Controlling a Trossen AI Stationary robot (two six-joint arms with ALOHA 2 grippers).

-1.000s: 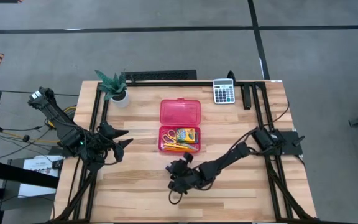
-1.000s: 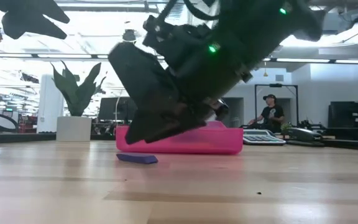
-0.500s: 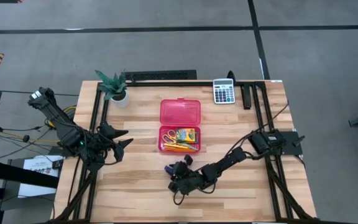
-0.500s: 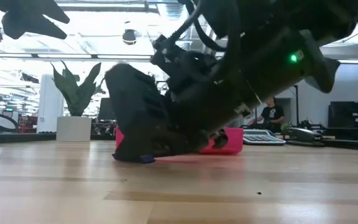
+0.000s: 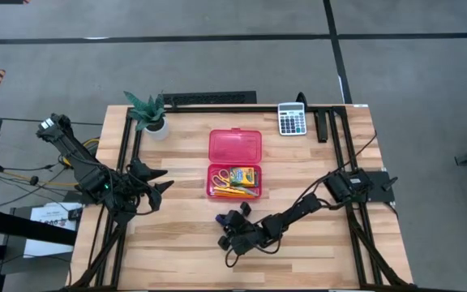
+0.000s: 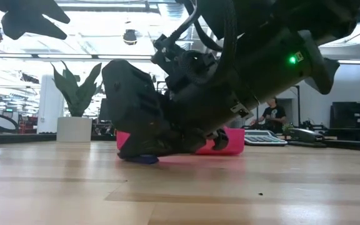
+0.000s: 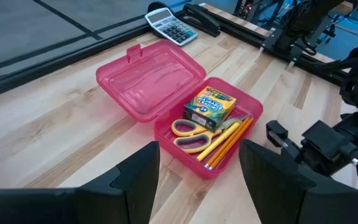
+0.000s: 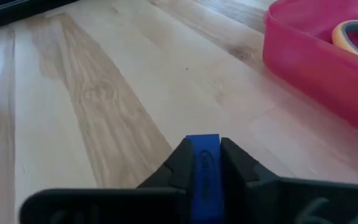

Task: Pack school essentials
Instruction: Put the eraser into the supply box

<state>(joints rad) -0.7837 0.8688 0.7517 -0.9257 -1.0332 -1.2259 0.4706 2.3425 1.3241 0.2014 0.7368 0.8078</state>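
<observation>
Inside pink case [image 7: 225, 163]: scissors [image 7: 191, 134], crayon box [image 7: 210, 106], pencils [image 7: 229, 142].

The wooden table [image 5: 185, 235] carries a pink case [image 5: 234, 164], calculator [image 5: 292, 119], plant [image 5: 148, 112] and eraser [image 6: 144, 159].

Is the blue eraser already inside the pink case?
No, the blue eraser sits between the right gripper fingers on the table, outside the pink case.

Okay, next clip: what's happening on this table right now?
The right gripper is down at the tabletop, its fingers closed around the blue eraser just in front of the open pink case. The case already holds the crayon box, scissors and pencils. The left gripper waits open over the table's left side.
</observation>
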